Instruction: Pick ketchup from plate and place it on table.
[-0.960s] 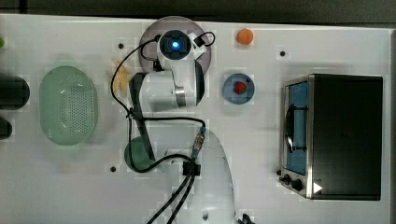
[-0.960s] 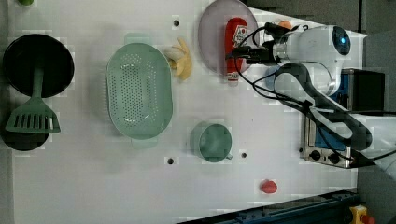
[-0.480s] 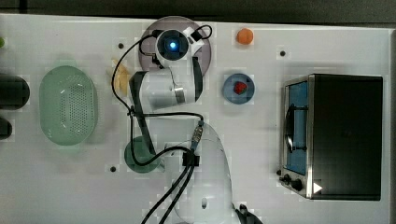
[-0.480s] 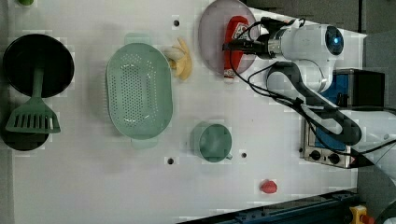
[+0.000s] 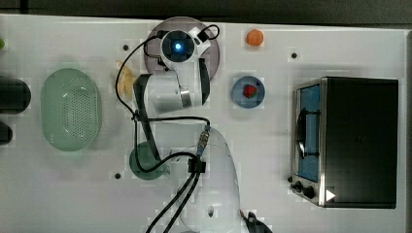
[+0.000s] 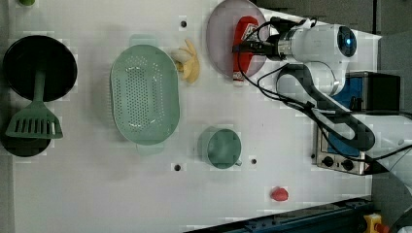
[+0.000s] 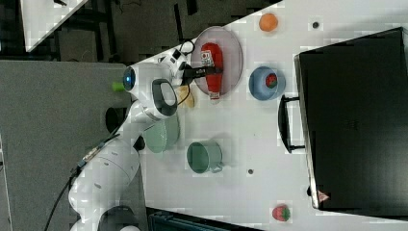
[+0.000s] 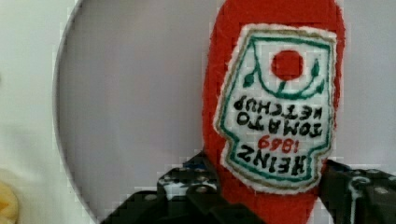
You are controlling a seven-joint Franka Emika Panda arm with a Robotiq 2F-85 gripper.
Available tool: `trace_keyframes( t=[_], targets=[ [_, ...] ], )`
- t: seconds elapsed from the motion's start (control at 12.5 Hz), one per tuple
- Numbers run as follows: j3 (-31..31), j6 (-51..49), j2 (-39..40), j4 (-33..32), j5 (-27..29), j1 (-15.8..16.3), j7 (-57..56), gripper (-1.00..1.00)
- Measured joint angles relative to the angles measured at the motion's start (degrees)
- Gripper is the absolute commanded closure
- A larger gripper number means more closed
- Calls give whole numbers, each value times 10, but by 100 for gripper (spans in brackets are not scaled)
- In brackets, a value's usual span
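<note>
The ketchup [image 8: 275, 93], a soft red bottle with a white label, lies flat on the pale lilac plate [image 8: 140, 93]. In the left view the ketchup [image 6: 245, 31] rests across the plate [image 6: 221, 39] at the far edge of the white table [image 6: 121, 194]. My gripper [image 6: 242, 48] reaches over the plate from the left view's right and straddles the bottle's middle. In the wrist view my gripper [image 8: 271, 186] has its black fingers [image 8: 191, 179] pressed against both sides of the bottle. The right view shows the ketchup [image 7: 211, 55] on the plate [image 7: 231, 43]. The arm covers the bottle in the top view.
A green perforated basket [image 6: 144, 94], a banana [image 6: 189, 65] and a green mug [image 6: 221, 147] sit near the plate. A blue dish with a red lump [image 5: 248, 91], an orange [image 5: 254, 37] and a toaster oven [image 5: 350, 141] lie toward the top view's right. A black pan with a spatula [image 6: 39, 63] stands at the left view's left.
The arm's head has moved further over the plate, and the fingers have closed in from wide open onto the bottle's sides. The ketchup has shifted slightly on the plate.
</note>
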Motion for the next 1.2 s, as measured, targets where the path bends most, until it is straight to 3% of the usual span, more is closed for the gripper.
trace_keyframes(
  t=[0.4,0.8,1.2],
  targets=[
    [1,-53,-17,22,10,-4,0,-21],
    [4,-200,-115,41,88,-16,0,-21],
    [1,-221,-291,-60,105,-64,0,-21]
  ],
)
